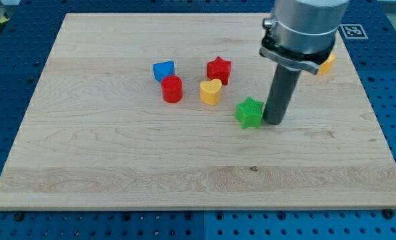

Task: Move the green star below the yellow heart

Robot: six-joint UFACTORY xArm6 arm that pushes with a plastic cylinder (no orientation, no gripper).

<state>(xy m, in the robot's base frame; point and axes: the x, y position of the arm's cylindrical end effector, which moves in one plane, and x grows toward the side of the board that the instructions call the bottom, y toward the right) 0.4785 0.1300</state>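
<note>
The green star [249,112] lies on the wooden board [118,167], right of the board's middle. The yellow heart [211,92] sits up and to the view's left of the star, with a gap between them. My tip [274,122] rests on the board right beside the star's right edge, touching it or nearly so. The dark rod rises from there to the grey arm body at the view's top.
A red star [219,69] sits just above the yellow heart. A red cylinder [173,89] and a blue block [163,70] lie to the heart's left. A yellow block [327,63] shows partly behind the arm at the upper right.
</note>
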